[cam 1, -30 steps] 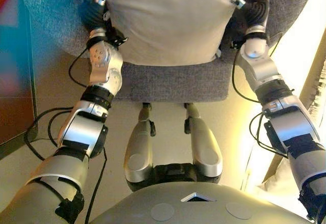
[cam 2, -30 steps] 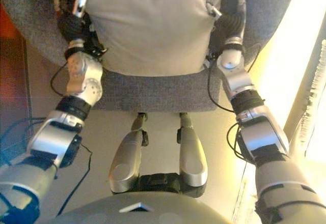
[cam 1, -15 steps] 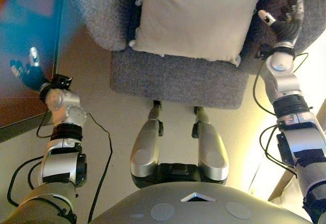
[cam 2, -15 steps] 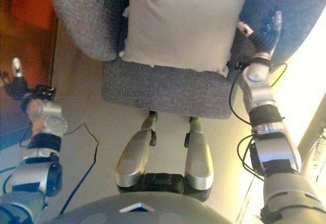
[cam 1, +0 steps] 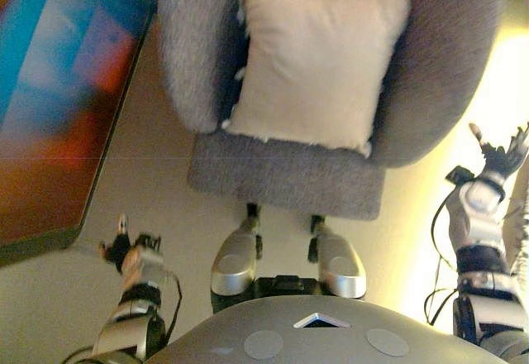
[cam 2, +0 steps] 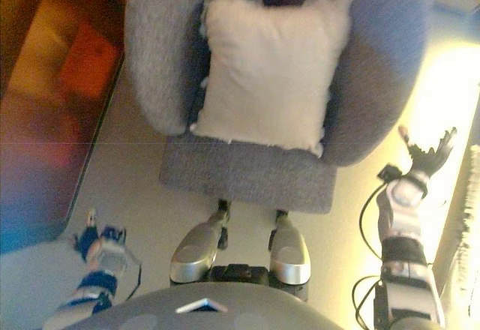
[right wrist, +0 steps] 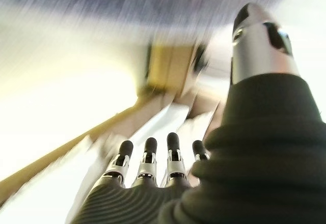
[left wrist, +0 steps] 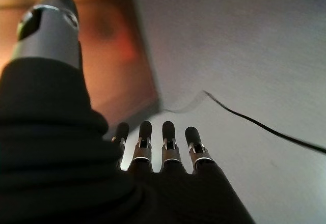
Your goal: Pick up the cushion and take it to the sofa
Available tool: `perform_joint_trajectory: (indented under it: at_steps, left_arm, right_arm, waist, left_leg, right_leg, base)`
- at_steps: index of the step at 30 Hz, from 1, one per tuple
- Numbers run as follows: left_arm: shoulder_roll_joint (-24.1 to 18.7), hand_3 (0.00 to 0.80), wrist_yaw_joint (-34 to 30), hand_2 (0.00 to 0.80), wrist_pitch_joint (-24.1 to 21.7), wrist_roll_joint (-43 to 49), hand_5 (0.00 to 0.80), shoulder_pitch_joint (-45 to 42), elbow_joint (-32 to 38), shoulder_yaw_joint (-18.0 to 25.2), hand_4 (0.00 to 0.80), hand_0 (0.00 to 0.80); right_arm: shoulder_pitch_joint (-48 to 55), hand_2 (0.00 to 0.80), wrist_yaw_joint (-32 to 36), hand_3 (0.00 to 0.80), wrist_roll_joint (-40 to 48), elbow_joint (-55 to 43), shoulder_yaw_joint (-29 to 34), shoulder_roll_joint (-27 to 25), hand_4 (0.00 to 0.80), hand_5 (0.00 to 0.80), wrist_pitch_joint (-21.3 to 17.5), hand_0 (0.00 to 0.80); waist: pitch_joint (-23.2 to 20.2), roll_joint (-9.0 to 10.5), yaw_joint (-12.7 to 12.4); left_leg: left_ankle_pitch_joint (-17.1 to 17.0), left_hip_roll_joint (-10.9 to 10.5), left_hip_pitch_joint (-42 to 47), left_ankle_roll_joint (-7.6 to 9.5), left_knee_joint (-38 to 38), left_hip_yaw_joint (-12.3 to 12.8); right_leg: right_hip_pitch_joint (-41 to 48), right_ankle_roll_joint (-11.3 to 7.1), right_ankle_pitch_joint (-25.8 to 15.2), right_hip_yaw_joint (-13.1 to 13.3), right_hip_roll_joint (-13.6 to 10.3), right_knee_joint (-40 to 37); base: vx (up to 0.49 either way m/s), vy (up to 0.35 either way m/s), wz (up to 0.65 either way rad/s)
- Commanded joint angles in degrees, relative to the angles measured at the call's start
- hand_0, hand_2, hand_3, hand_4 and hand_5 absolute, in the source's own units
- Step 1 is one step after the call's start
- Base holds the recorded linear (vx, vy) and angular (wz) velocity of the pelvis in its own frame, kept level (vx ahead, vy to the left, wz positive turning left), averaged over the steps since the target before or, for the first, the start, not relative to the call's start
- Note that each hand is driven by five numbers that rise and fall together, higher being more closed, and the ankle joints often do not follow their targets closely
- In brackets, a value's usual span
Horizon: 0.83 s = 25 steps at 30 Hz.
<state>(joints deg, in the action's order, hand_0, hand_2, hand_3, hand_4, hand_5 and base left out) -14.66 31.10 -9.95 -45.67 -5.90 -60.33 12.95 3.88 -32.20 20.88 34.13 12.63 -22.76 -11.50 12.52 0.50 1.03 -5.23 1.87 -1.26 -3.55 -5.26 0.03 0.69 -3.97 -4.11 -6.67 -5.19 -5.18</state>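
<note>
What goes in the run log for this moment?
cushion: on grey armchair, unheld | left robot hand: open, empty, low by floor | right robot hand: open, empty, beside armchair | step: cushion placed

the sofa (cam 1: 430, 91) is cut off at the top edge; the table (cam 1: 58, 91) is blurred.

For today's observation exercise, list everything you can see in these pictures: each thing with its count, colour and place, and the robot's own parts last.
cushion: one, cream, leaning on the seat of the armchair, held by neither hand.
armchair: one, grey fabric, directly ahead of the robot.
table: one, glossy with blue and orange-red reflections, to the robot's left.
left hand: one, dark cover, silver fingers, low over the floor, open and empty.
right hand: one, same colours, right of the armchair, open and empty.
</note>
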Motion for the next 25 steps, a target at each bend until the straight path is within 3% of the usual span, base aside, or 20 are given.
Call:
perform_joint_trajectory:
  at_steps: [1, 5, 11, 16, 25]
  left_arm:
    - [-1.8, 0.0, -5.9, 0.0, 3.6, 7.3, 0.0, 0.1, -7.7, -0.3, 0.0, 0.0]
    - [-1.0, 0.0, -14.1, 0.0, 9.7, 14.4, 0.0, 0.5, -14.0, -4.3, 0.0, 0.0]
    - [1.0, 0.0, -25.5, 0.0, 18.0, 20.1, 0.0, 1.5, -18.1, -10.9, 0.0, 0.0]
    - [2.8, 0.0, -27.5, 0.0, 22.3, 21.3, 0.0, 3.1, -19.3, -14.5, 0.0, 0.0]
    - [4.2, 0.0, -25.7, 0.0, 23.1, 16.9, 0.0, 4.5, -16.6, -18.2, 0.0, 0.0]
  right_arm:
    - [1.8, 0.0, 0.9, 0.0, -0.3, 6.0, 0.3, 0.0, 0.0, 0.0, -0.6, 0.0]
    - [2.8, 0.0, 5.9, 0.0, 1.5, 18.8, -1.7, 2.5, 0.0, 0.0, 1.1, 0.0]
    - [2.4, 0.0, 15.1, 0.0, 0.2, 32.4, -7.4, 7.0, 0.0, 0.0, 6.4, 0.0]
    - [1.8, 0.0, 21.3, 0.0, -0.6, 39.4, -12.0, 10.8, 0.0, 0.0, 11.4, 0.0]
    - [0.9, 0.0, 23.6, 0.0, -8.1, 40.2, -20.8, 12.5, 0.0, 0.0, 14.1, 0.0]
  waist:
    - [-4.8, 1.26, 1.7]
    - [-6.4, 1.72, 2.0]
    - [-7.3, 1.41, 2.7]
    - [-7.4, 0.95, 2.7]
    - [-7.3, 0.41, 1.9]
  left_leg:
    - [6.1, -1.8, 3.5, 0.38, 1.3, 2.6]
    - [7.2, -1.8, 6.6, 0.93, 1.0, 3.3]
    - [8.1, -1.7, 9.0, 1.72, 0.7, 4.4]
    - [8.6, -1.7, 10.1, 2.35, 0.7, 4.6]
    - [9.0, -2.2, 10.8, 2.92, 0.7, 3.8]
  right_leg:
    - [-0.5, -1.22, 2.1, 0.6, -0.4, 2.4]
    - [2.5, -1.18, 2.5, 1.2, 0.1, 1.8]
    - [4.8, -1.09, 2.8, 2.0, 0.4, 1.6]
    - [5.8, -0.96, 3.3, 2.4, 0.5, 1.9]
    - [7.2, -0.89, 3.7, 2.1, 0.3, 1.7]
  base:
    - [0.157, -0.008, -0.01]
    - [0.125, -0.025, -0.17]
    - [0.037, 0.004, -0.18]
    - [0.006, 0.022, -0.1]
    - [-0.003, 0.012, -0.02]
